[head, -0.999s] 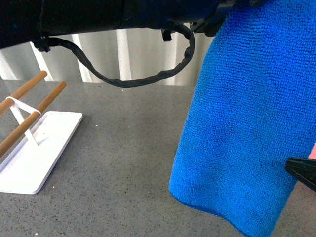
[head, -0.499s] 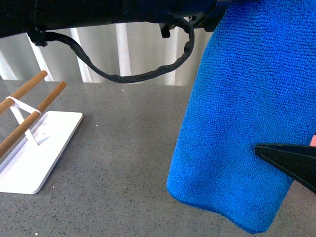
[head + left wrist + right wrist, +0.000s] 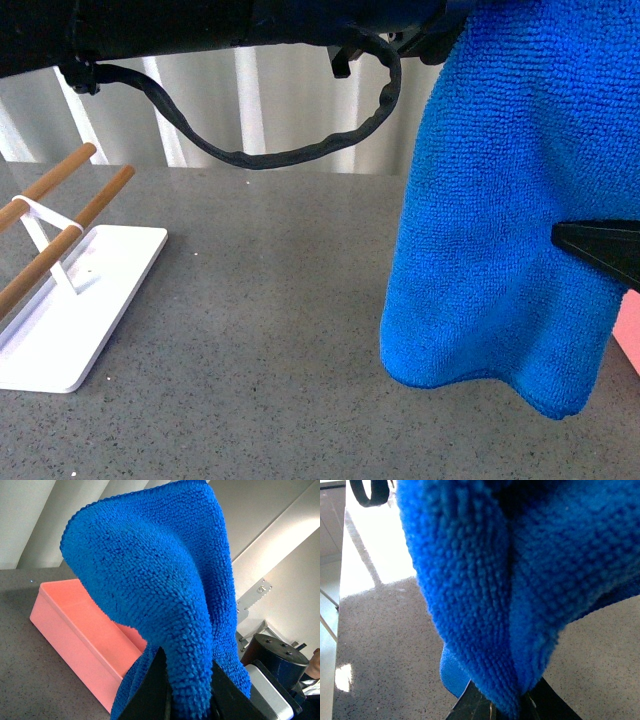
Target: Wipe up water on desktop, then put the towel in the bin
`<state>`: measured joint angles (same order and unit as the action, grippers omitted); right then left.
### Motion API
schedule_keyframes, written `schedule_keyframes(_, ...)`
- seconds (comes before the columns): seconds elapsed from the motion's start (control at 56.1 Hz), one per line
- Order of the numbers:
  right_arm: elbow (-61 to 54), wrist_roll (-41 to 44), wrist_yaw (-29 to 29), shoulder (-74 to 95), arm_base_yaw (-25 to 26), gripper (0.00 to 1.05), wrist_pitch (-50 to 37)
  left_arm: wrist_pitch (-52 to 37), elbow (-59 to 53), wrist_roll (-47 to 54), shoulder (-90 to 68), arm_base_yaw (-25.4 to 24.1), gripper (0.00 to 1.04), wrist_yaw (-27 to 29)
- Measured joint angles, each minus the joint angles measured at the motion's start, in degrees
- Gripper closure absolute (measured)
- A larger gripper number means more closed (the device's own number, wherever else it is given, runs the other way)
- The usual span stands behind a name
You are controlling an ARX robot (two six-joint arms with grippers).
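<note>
Blue towel, one, clamped by left jaws and right jaws; one pink bin.

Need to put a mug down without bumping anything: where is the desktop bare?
The bare patch is the middle of the desktop, bordered by the white tray on the left and the hanging towel on the right, running back to the far edge. The right side is crowded: the towel hangs low there, near the bin.
</note>
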<state>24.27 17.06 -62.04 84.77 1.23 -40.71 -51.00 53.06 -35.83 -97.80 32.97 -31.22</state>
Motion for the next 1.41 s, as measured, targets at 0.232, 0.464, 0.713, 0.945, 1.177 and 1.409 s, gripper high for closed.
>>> schedule_keyframes(0.232,0.0,-1.6,0.5,0.4,0.7,1.01,-1.5,1.0,0.0,0.1,0.2,-0.7,0.9,-0.8)
schedule_keyframes(0.464,0.2,-2.8,0.9,1.5,1.6,1.01,-2.1,2.8,0.0,0.6,0.2,-4.5,0.43,0.5)
schedule_keyframes(0.713,0.2,-3.8,1.8,2.4,1.9,1.01,-3.7,6.3,0.0,3.5,-0.2,-9.4,0.06,1.4)
schedule_keyframes(0.945,0.2,-3.8,2.0,2.8,3.1,1.01,-3.5,11.8,0.0,12.3,-6.4,-19.9,0.07,4.3)
schedule_keyframes(1.177,-0.2,-4.0,3.1,3.5,3.1,1.01,-4.7,12.5,-4.9,19.7,-10.7,-31.4,0.07,1.1)
schedule_keyframes(1.409,-1.0,-5.2,5.2,5.9,3.5,1.01,-8.1,20.5,-17.5,26.6,10.2,-41.2,0.07,-12.9)
